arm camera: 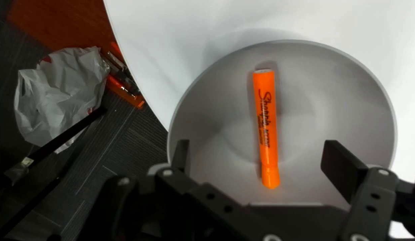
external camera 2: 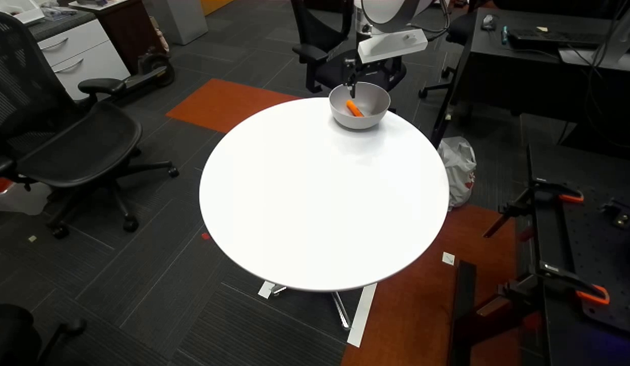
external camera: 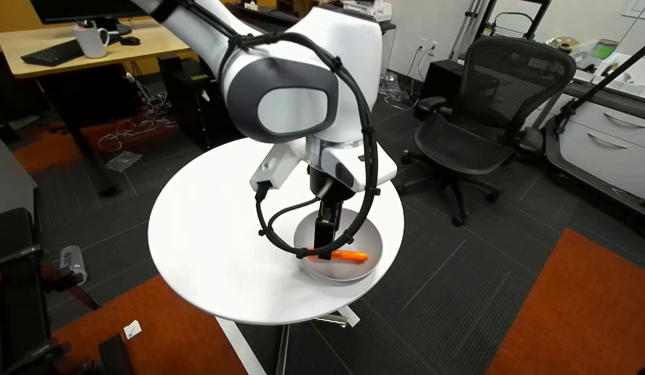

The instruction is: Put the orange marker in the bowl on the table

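End effector (arm camera: 256,151) spread wide, fingers (arm camera: 343,169) clear of orange marker (arm camera: 267,129), marker lying in bowl (arm camera: 351,100)

orange marker (arm camera: 268,130) (black-lettered) lying in grey bowl (arm camera: 331,87) on table (external camera 2: 325,203)

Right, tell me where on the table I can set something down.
The broad stretch of table from the bowl across to the opposite edge is bare. It is crowded at the bowl, near the table's edge: the marker lies inside, and the open fingers hang over it.
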`<state>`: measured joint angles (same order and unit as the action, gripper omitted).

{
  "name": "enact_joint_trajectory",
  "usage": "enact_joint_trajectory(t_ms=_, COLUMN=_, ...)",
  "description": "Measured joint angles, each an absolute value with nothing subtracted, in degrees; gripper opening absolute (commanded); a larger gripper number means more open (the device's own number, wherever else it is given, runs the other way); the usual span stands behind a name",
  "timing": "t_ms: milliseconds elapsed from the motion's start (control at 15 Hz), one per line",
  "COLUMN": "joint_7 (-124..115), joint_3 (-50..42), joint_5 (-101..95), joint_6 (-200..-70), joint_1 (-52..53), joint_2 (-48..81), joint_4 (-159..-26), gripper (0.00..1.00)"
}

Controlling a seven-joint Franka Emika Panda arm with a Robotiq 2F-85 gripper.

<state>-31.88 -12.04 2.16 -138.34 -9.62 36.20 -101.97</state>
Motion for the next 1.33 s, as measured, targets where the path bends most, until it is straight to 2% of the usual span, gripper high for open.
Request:
enact_joint_trajectory(t_ms=933, joint_7=-27.11, joint_3=-12.15, joint_5=2.16, joint_6=-135.72, joint_1=-9.74, joint_2=44.88, joint_4=-95.22, gripper=1.0)
enact_joint_trajectory(t_ms=1000, joint_7=-26.96, joint_3=-12.15, joint_5=2.16, joint_6=-135.72, joint_1=-9.76, joint_2=45.36, joint_4=-94.92, gripper=0.75)
enact_joint_trajectory(t_ms=1067, joint_7=-26.87, joint_3=-12.15, joint_5=2.16, joint_6=-135.72, joint_1=-9.78, joint_2=45.79, joint_4=-94.57, gripper=0.72)
enact_joint_trajectory(t_ms=1333, joint_7=-26.19, joint_3=-12.15, joint_5=2.16, joint_6=-135.72, joint_1=-9.96, joint_2=47.05, joint_4=-93.15, gripper=0.42)
